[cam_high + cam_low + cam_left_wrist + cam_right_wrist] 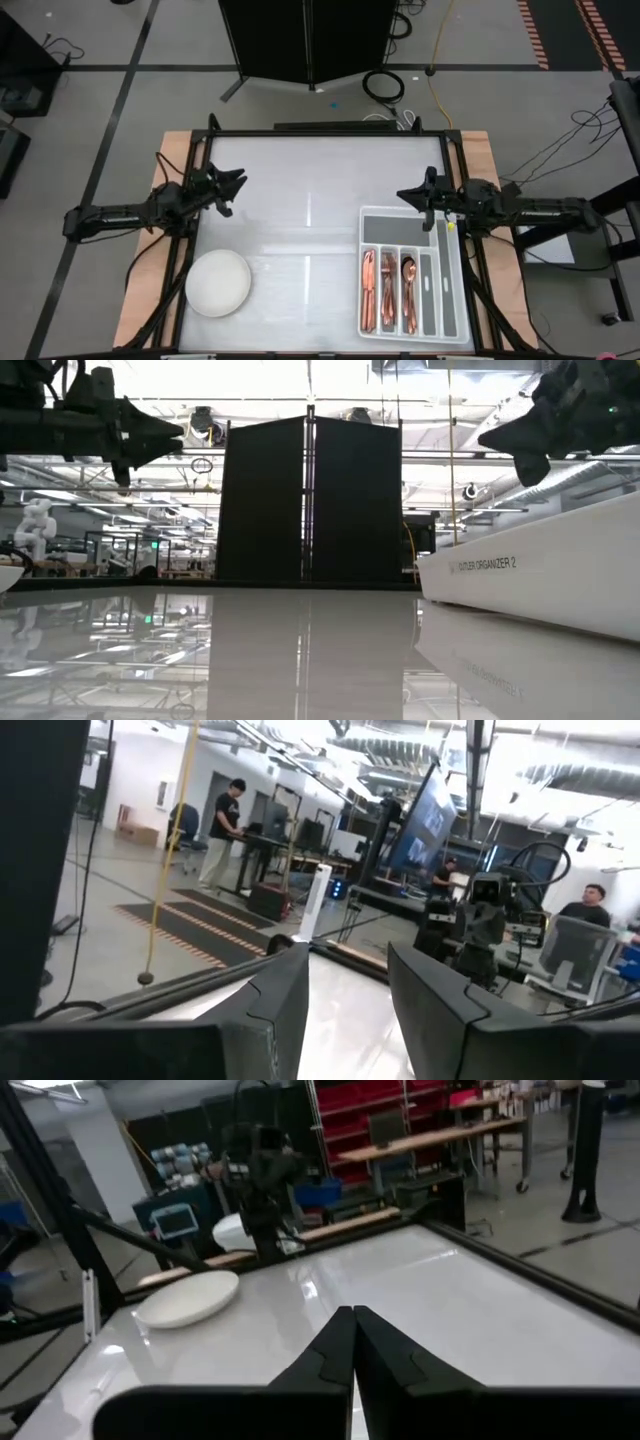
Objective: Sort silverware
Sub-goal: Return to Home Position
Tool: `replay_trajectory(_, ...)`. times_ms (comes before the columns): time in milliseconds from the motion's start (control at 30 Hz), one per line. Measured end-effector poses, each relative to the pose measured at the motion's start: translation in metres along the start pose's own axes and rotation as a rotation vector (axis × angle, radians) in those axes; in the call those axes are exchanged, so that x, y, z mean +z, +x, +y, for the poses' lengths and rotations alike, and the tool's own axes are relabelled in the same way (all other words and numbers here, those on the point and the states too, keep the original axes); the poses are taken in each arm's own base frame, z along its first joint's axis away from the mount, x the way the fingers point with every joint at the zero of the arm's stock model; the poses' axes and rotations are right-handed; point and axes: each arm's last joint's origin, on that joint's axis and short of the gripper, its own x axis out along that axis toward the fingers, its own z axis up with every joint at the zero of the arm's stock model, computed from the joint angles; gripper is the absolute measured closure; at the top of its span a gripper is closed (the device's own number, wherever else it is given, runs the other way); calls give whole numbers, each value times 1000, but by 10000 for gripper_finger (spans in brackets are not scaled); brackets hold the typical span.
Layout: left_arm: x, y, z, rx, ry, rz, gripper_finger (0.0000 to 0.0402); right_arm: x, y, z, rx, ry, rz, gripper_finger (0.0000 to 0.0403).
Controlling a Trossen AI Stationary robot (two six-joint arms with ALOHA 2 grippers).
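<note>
The copper silverware [385, 290] lies in three long compartments of the grey divided tray [452, 300] at the table's right near part. My left gripper [236, 190] hangs open and empty above the table's left side, fingers level and pointing right; its fingers [345, 1010] stand apart in the left wrist view. My right gripper [408, 196] is shut and empty above the tray's far left corner, pointing left; in the right wrist view its fingers [352, 1350] meet.
A white round bowl [218, 283] sits at the table's left near part, also seen as a white bowl [188, 1298] in the right wrist view. The tray's white side wall [540, 585] rises at the right in the low view. People stand and sit in the room beyond.
</note>
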Motion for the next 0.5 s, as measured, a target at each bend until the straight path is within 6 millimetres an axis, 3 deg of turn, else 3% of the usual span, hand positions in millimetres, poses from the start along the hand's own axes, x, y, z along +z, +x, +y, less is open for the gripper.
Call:
replay_trajectory(100, 0, 0, 0, 0, 11, 3, 263, -3, -4, -1, 25, -6, -14, 403)
replay_trajectory(333, -1, 0, 0, 1, 16, 8, 263, -34, -10, -9, 37, 66, -69, 403)
replay_trajectory(500, -1, 0, 2, 45, 90, 2, 263, -34, -12, -11, -24, 42, -78, 403)
